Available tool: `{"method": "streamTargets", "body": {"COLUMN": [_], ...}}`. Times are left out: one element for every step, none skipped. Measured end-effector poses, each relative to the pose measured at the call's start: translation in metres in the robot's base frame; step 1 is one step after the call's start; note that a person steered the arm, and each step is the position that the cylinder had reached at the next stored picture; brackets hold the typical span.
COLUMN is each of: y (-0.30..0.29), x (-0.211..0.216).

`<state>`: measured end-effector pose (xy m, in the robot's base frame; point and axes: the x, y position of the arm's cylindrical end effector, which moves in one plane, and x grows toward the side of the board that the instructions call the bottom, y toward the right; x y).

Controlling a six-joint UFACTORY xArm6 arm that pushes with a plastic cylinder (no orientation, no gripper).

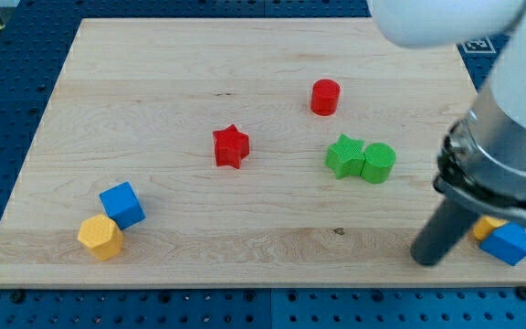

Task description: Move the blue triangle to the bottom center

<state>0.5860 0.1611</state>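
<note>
The blue triangle (pixel 506 244) lies at the board's bottom right corner, touching a yellow block (pixel 488 227) that is partly hidden behind the arm. My tip (pixel 428 260) rests on the board just left of the blue triangle, a short gap away. The rod rises to the arm's grey and white body at the view's right.
A blue cube (pixel 121 205) and a yellow hexagon (pixel 99 238) touch at the bottom left. A red star (pixel 230 146) sits near the middle, a red cylinder (pixel 325 97) above right. A green star (pixel 343 156) touches a green cylinder (pixel 379 163). The wooden board (pixel 245 247) has blue matting around it.
</note>
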Motion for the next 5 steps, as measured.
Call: {"method": "streamTargets", "body": {"y": [-0.006, 0.001, 0.082, 0.182, 0.184], "x": [-0.055, -0.095, -0.105, -0.095, -0.094]}}
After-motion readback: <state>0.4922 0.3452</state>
